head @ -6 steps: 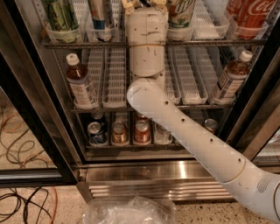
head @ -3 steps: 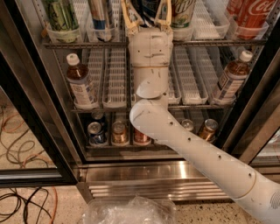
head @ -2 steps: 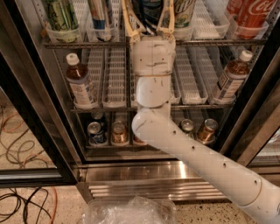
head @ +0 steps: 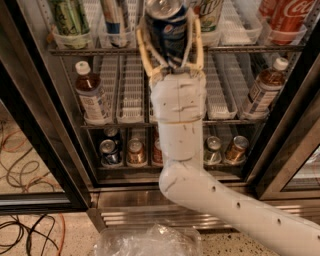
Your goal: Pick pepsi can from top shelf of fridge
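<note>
1. The fridge (head: 35,125) fills the view, with black door frames on both sides, wire racks inside and a steel grille along its base.
2. The white arm (head: 225,205) rises from the lower right, with its wrist upright in front of the middle rack. Open room is left between it and each door frame.
3. The top shelf (head: 90,50) runs across near the upper edge and carries white slotted lane trays.
4. The gripper (head: 169,25) points up at the shelf's centre, with its tan jaws closed on either side of the pepsi can (head: 167,36).
5. The pepsi can stands upright between the jaws, dark blue, showing the round Pepsi emblem and a silver lid. The wrist hides its base, so whether it rests on the tray is unclear.
6. A red can (head: 290,15) at far right reads "Coca-Cola". A slim silver-and-blue can (head: 117,20) stands just left of the jaws and a green can (head: 70,17) farther left.
7. Brown bottles (head: 92,97) with white labels stand at both ends of the middle rack, their print unreadable.
</note>
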Robot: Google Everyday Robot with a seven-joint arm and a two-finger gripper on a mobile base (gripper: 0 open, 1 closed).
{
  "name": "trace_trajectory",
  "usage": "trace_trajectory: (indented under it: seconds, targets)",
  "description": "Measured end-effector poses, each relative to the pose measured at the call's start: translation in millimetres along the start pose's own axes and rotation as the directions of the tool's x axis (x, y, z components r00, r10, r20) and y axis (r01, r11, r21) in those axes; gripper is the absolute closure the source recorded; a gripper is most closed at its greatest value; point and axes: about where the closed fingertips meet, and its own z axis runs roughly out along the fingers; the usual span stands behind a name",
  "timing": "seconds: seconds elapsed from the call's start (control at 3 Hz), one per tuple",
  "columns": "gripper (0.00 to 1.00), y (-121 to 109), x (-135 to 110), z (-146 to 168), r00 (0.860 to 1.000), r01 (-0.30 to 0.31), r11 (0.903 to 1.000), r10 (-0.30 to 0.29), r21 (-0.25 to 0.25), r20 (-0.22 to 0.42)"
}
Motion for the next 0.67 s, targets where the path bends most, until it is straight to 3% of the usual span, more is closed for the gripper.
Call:
trace_trajectory:
  seconds: [0.33, 0.67]
  targets:
    - [1.00, 2, -19, -32, 0.999, -0.008, 0.9989, 0.006, -0.046, -0.043]
    - [1.00, 2, -44, -75, 0.993, -0.037, 0.9906, 0.022, -0.132, -0.117]
